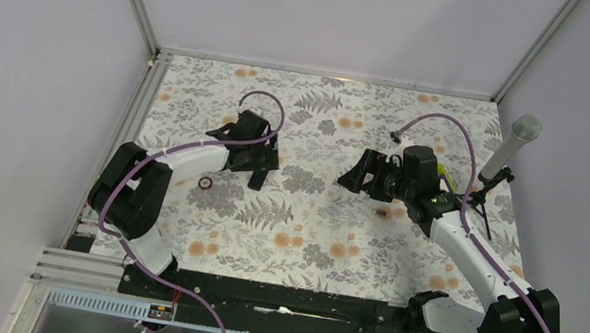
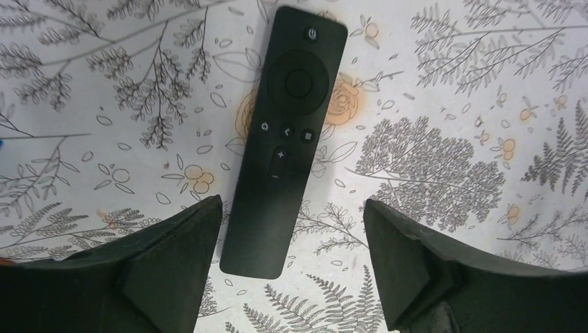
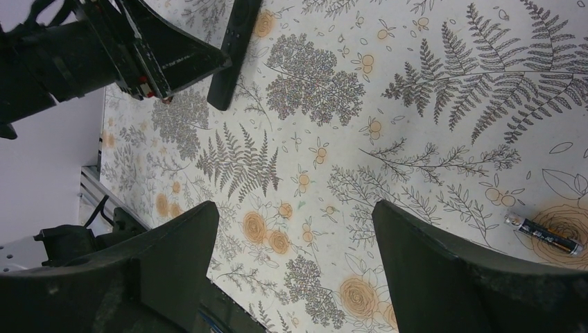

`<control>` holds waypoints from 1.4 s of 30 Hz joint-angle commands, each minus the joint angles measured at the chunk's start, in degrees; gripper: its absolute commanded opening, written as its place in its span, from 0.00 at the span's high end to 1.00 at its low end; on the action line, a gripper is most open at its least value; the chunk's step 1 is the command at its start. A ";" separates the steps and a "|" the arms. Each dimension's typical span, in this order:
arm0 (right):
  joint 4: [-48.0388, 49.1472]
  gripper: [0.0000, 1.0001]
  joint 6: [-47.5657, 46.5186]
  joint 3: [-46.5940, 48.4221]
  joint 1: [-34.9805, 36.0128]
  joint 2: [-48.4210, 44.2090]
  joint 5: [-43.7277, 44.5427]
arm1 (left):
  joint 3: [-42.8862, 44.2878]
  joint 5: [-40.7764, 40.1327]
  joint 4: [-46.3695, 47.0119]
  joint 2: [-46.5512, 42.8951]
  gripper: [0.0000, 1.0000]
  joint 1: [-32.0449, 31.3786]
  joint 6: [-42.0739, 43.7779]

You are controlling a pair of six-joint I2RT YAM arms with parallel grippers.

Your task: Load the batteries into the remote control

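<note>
The remote control (image 2: 286,139) is a slim black bar lying buttons-up on the floral mat. It also shows in the top view (image 1: 256,182) and the right wrist view (image 3: 232,55). My left gripper (image 2: 291,205) is open just above its near end, with the remote between the fingers, close to the left finger (image 2: 187,257) and not gripped. It shows in the top view (image 1: 262,163). One small dark battery (image 3: 544,234) lies on the mat to the right of my open, empty right gripper (image 3: 291,211), and shows in the top view (image 1: 383,212). The right gripper (image 1: 357,176) hovers mid-table. No other battery or back cover shows.
A grey-headed microphone (image 1: 522,135) on a black stand (image 1: 483,201) is at the right edge. A small dark ring (image 1: 205,182) lies left of the remote. Grey walls close in the mat, and a black rail (image 1: 279,303) runs along the near edge.
</note>
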 commanded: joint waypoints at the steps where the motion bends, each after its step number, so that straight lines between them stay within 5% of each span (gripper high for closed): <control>1: 2.33 0.10 0.51 -0.20 0.37 0.80 -1.05 | 4.75 -4.64 -1.89 -0.96 0.17 -0.15 1.38; 17: 2.57 0.10 0.29 -0.53 0.37 2.37 -1.26 | 9.84 -9.78 -6.10 9.28 0.29 -2.74 5.90; 29: 4.61 0.10 1.09 -1.79 0.37 2.78 -1.67 | 11.17 -9.91 -7.34 10.73 0.57 -4.09 9.03; 33: 5.94 0.10 0.64 -2.59 0.37 2.94 -5.11 | 11.70 -3.28 -7.25 8.21 0.67 -4.20 8.76; 42: 24.29 0.09 11.23 -8.17 2.03 2.58 -15.89 | 13.30 18.66 -1.79 0.16 0.69 -4.04 2.89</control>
